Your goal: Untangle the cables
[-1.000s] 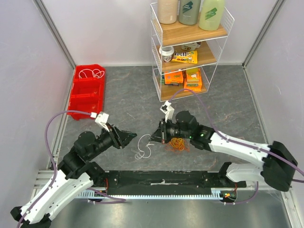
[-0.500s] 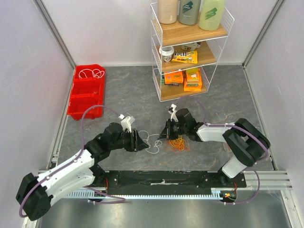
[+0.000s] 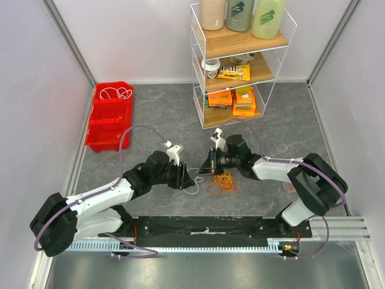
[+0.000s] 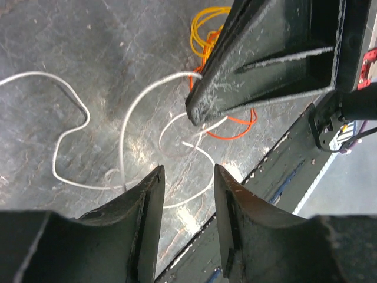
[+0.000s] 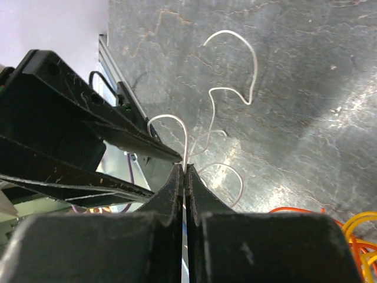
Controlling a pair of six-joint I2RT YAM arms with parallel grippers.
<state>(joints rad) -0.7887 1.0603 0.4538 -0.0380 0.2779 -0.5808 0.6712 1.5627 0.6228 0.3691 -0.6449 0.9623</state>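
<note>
A thin white cable (image 3: 196, 182) lies in loose loops on the dark floor between my two grippers. My right gripper (image 3: 208, 169) is shut on one strand of it, as the right wrist view (image 5: 184, 168) shows, with the rest of the white cable (image 5: 250, 65) curling away beyond. My left gripper (image 3: 185, 178) is open just left of the loops, its jaws (image 4: 187, 177) apart and empty above the white cable (image 4: 125, 135). An orange cable (image 3: 224, 183) and a yellow cable (image 3: 227, 177) lie in a small tangle right of the white one.
A red bin (image 3: 109, 114) at the back left holds another white cable coil (image 3: 115, 93). A white wire shelf (image 3: 240, 66) with bottles and boxes stands at the back. A metal rail (image 3: 204, 230) runs along the near edge.
My left arm has reached right, bringing its gripper up to the white cable. My right arm has folded back, its gripper staying at the cable. The white loops have shifted right.
</note>
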